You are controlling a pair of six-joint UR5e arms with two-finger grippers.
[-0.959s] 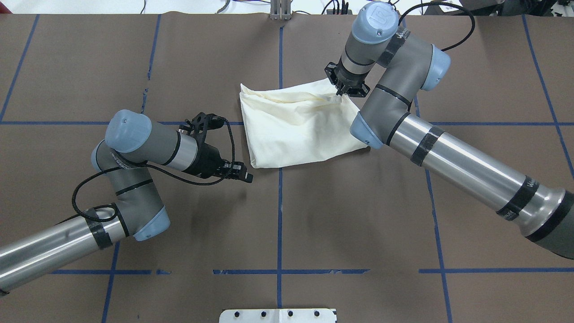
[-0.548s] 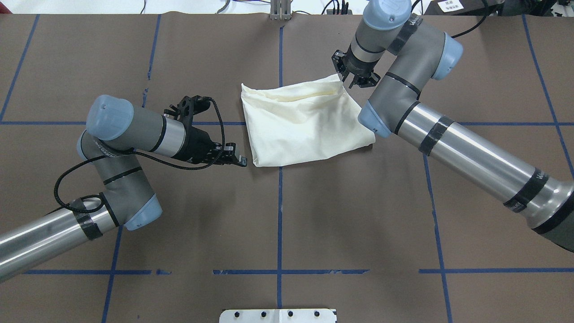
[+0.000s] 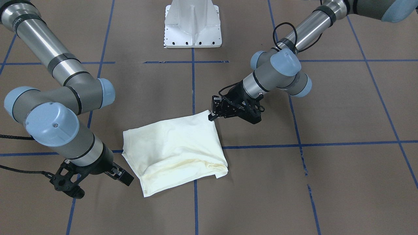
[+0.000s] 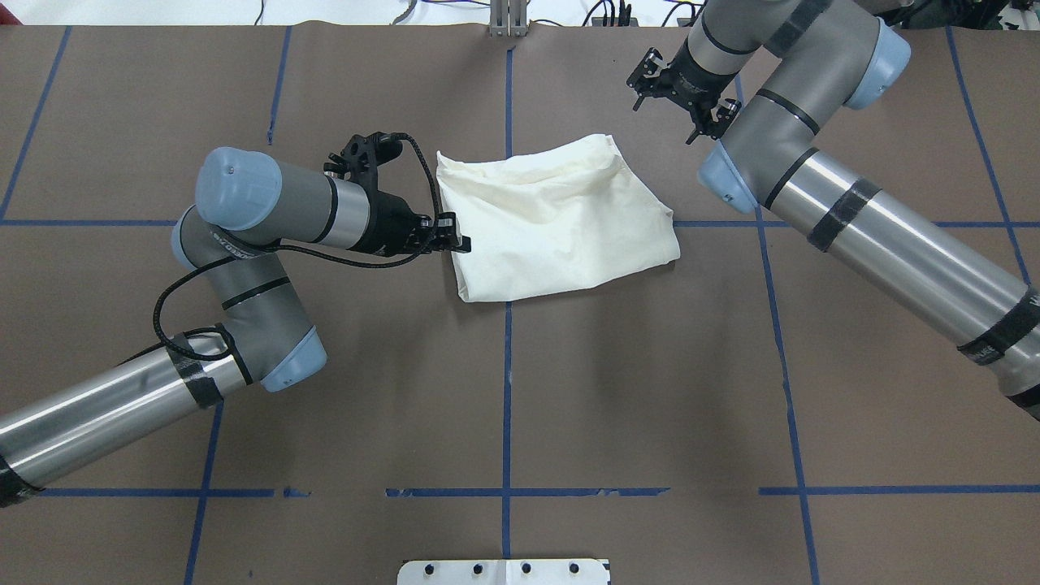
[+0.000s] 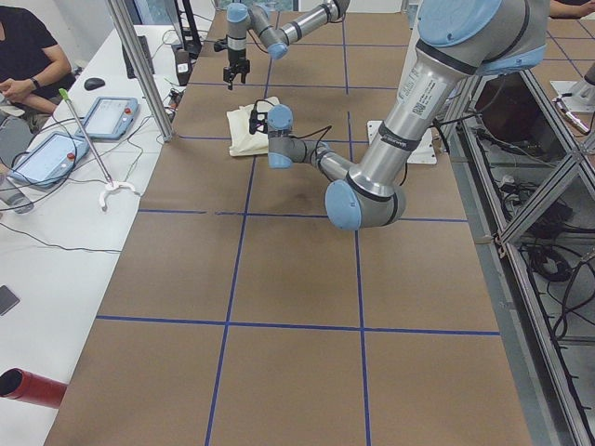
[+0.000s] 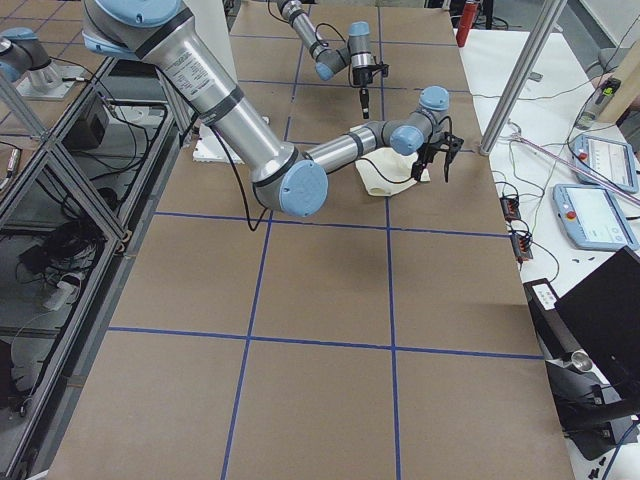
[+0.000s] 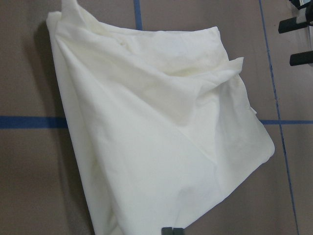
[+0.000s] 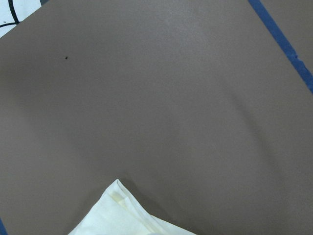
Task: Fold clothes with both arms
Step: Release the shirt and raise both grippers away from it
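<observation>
We see a matte brown paper-covered table [image 4: 325, 390] taped with blue grid lines [image 4: 506, 366]. Near its centre lies the folded, rumpled cream-white cloth shirt [image 4: 561, 223]. The black left gripper [image 4: 459, 241], fingertips pressed together, hovers above its edge. The black right gripper [image 4: 681, 91] hangs spread, apart.

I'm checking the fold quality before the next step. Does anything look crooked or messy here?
Yes. The shirt sits askew to the blue tape lines. Its edge away from the robot is rumpled, with layers gaping instead of lying flush. Nothing looks spilled.
</observation>
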